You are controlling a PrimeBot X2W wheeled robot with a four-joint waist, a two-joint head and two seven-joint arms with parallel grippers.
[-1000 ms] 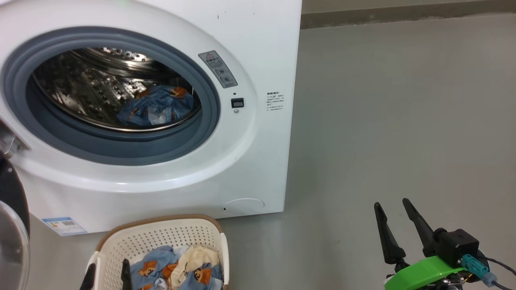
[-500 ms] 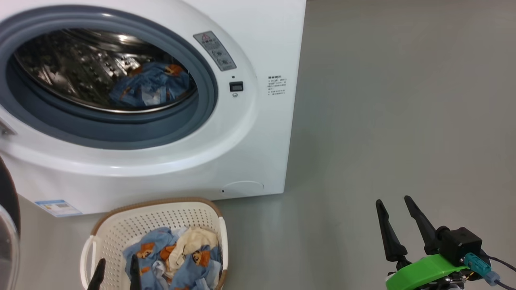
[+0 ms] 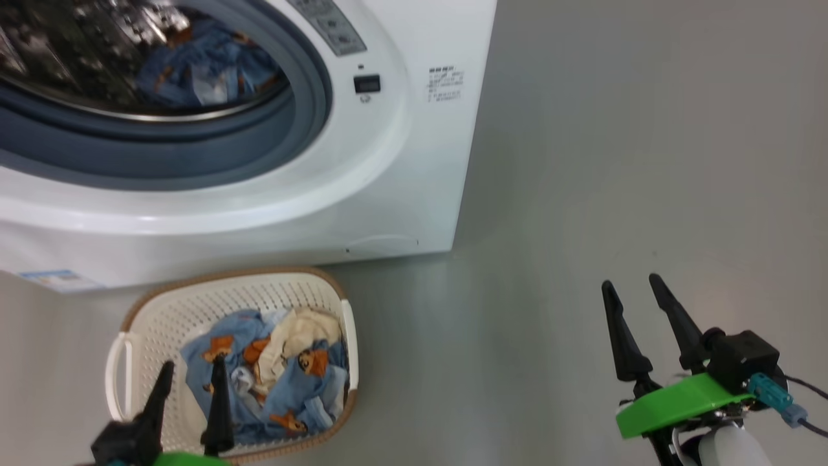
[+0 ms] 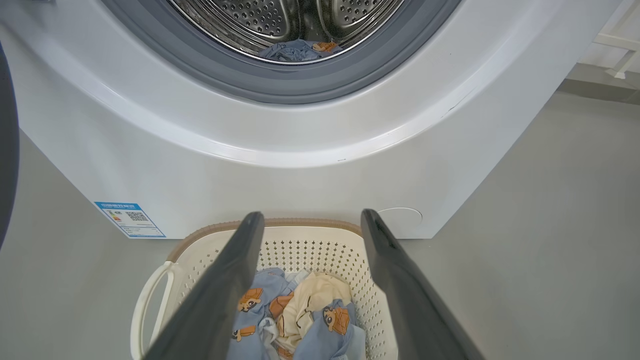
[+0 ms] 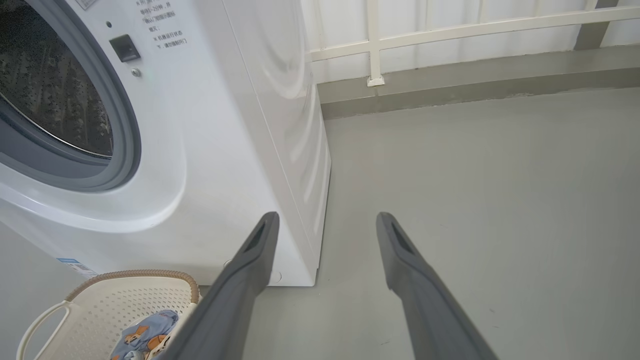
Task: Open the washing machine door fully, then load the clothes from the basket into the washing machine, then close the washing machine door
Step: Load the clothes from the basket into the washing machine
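Since a second ago your head camera has tipped downward, so the washer [image 3: 401, 162] now sits higher in the picture and the whole basket [image 3: 226, 275] shows; the things themselves lie where they were. In the head view the washer fills the 11 o'clock corner. Its round opening is uncovered, and one blue printed garment [image 3: 200, 65] lies inside the drum [image 4: 260, 20]. The basket stands on the grey floor [image 3: 582, 162] at 7 o'clock, just in front of the washer's base. The clothes [image 3: 291, 388] are heaped in it, blue cloth with some cream on top.

Your left gripper [image 3: 193, 362] hangs over the near side of the basket, its fingers spread apart and grasping nothing. Your right gripper [image 3: 631, 280] waits at 4 o'clock over bare floor, well apart from the basket, fingers likewise released and empty. In the left wrist view a dark edge of the door [image 4: 6, 140] shows at 9 o'clock, swung clear of the opening.
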